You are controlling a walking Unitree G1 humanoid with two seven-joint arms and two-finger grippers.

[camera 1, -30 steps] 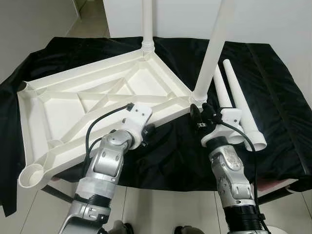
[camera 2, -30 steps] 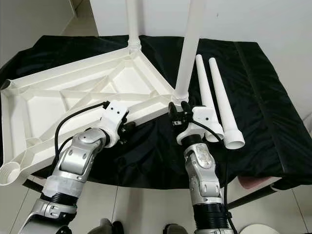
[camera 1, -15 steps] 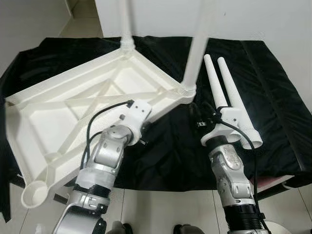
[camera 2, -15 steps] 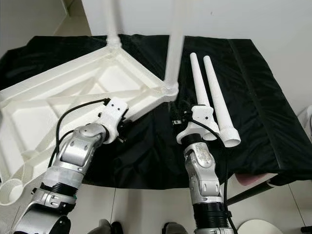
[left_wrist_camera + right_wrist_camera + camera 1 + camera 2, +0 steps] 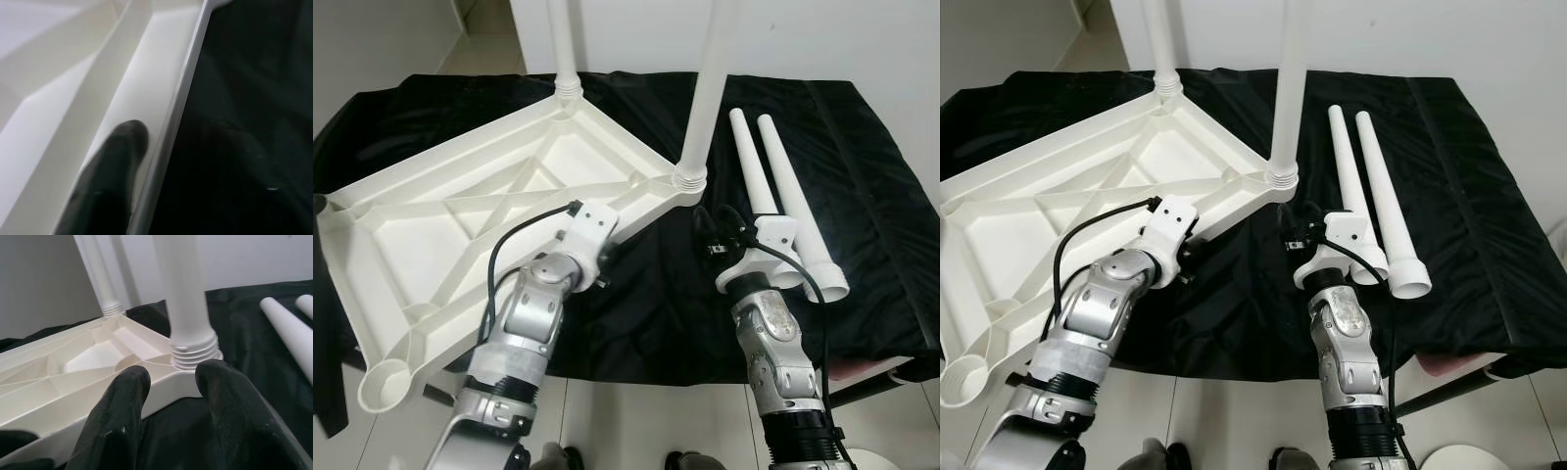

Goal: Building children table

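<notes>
You see the big white table frame [image 5: 499,211] upside down on the black cloth [image 5: 862,196], swung a little from a second ago. Two legs stand screwed in; two spare legs [image 5: 781,201] lie beside it. Your left gripper [image 5: 599,257] jaws are open astride the frame's rim, and your right gripper [image 5: 717,227] jaws, open, have let go near the near leg [image 5: 703,108].

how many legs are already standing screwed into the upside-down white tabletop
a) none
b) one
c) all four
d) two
d: two legs rise upright from corner sockets of the tabletop, a far leg and a near leg, while two loose legs lie on the black cloth beside it.
</notes>
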